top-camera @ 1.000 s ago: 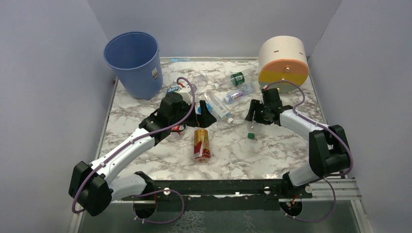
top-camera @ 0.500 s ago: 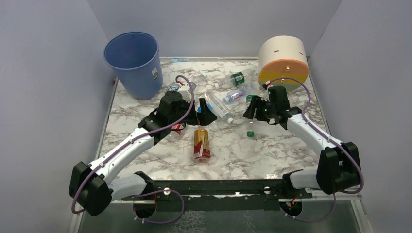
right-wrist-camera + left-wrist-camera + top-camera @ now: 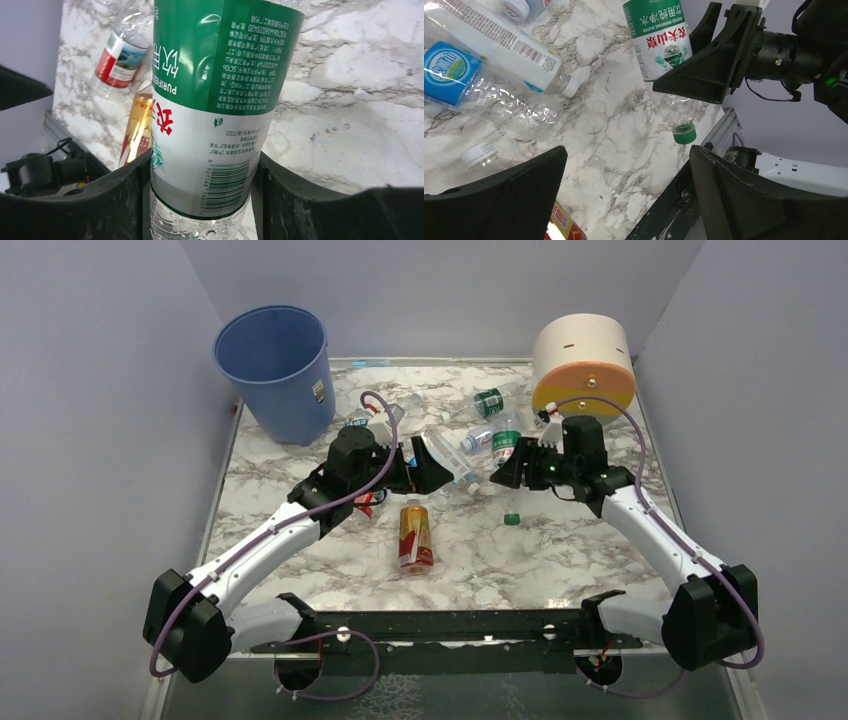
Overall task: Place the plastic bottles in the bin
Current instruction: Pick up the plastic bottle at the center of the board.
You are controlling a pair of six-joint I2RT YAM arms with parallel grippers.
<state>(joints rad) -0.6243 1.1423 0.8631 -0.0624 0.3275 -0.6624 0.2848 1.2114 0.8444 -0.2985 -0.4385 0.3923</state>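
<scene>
My right gripper point(image 3: 514, 468) is shut on a green-labelled plastic bottle point(image 3: 215, 100), which hangs above the table with its green cap point(image 3: 684, 134) down. Both fingers point(image 3: 300, 200) press on the label's lower edge. My left gripper point(image 3: 626, 165) stands open and empty just left of that bottle, above the table. An amber bottle point(image 3: 414, 537) lies in front of the left gripper. Several clear bottles lie behind the grippers, among them a blue-labelled one point(image 3: 449, 70) and a white-labelled one point(image 3: 509, 42). The blue bin point(image 3: 275, 370) stands upright at the back left.
A cream and orange drum point(image 3: 585, 370) lies on its side at the back right, close behind the right arm. Another green-labelled bottle point(image 3: 489, 402) and a red-labelled one point(image 3: 120, 60) lie on the marble. Grey walls enclose the table on three sides.
The right gripper has closed on the green-labelled bottle and lifted it off the table, so it now hangs cap down. The right arm swung outward. The left arm barely moved.
</scene>
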